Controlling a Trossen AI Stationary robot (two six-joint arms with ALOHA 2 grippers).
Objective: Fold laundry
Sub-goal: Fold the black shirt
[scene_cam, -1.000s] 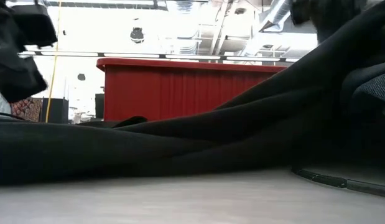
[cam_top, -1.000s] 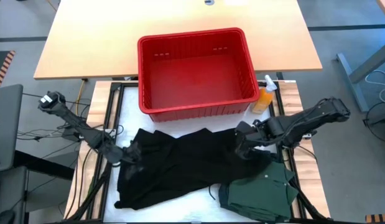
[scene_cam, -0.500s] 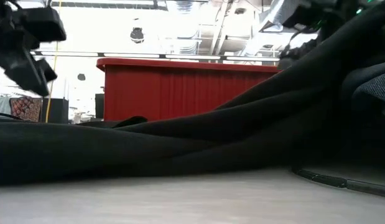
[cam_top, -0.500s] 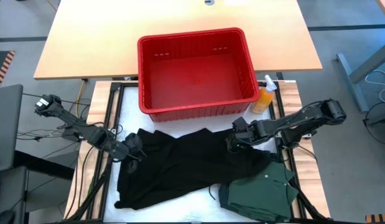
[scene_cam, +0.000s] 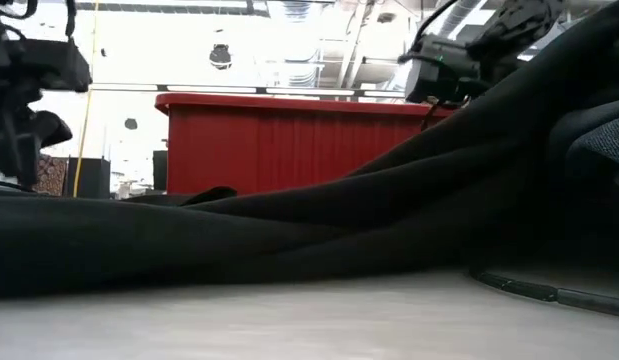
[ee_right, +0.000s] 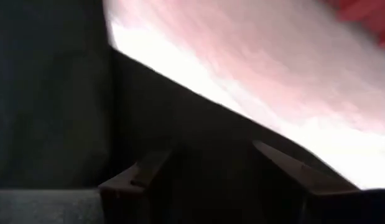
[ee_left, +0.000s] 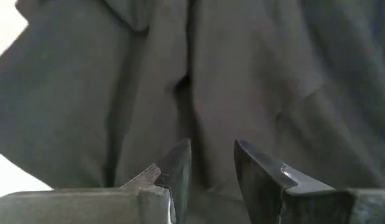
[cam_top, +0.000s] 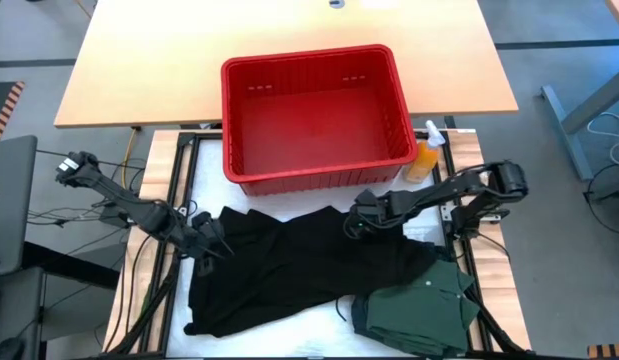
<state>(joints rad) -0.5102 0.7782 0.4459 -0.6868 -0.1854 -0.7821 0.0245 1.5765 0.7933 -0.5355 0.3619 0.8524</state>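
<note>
A black garment (cam_top: 299, 265) of the laundry lies spread and rumpled across the table's middle. A green buttoned shirt (cam_top: 419, 305) lies folded at its near right, partly over its corner. My left gripper (cam_top: 214, 243) hangs open, fingers tipped down, just above the garment's left far end (ee_left: 242, 74). My right gripper (cam_top: 357, 225) is open above the garment's far edge (ee_right: 180, 112), right of middle, with the pale table top (ee_right: 242, 74) showing beyond. In the low view both grippers (scene_cam: 24, 130) (scene_cam: 439, 80) stand above the cloth (scene_cam: 289, 240).
A red plastic basket (cam_top: 314, 110) stands just beyond the garment, in the middle of the far side. An orange spray bottle (cam_top: 425, 158) stands at its right near corner, close to my right arm. A bare strip of table lies between the basket and the cloth.
My right gripper has come down and gone toward the table's left, to the black garment's far edge, staying open. My left gripper has tipped its fingers further down over the garment's left end. The laundry has not moved.
</note>
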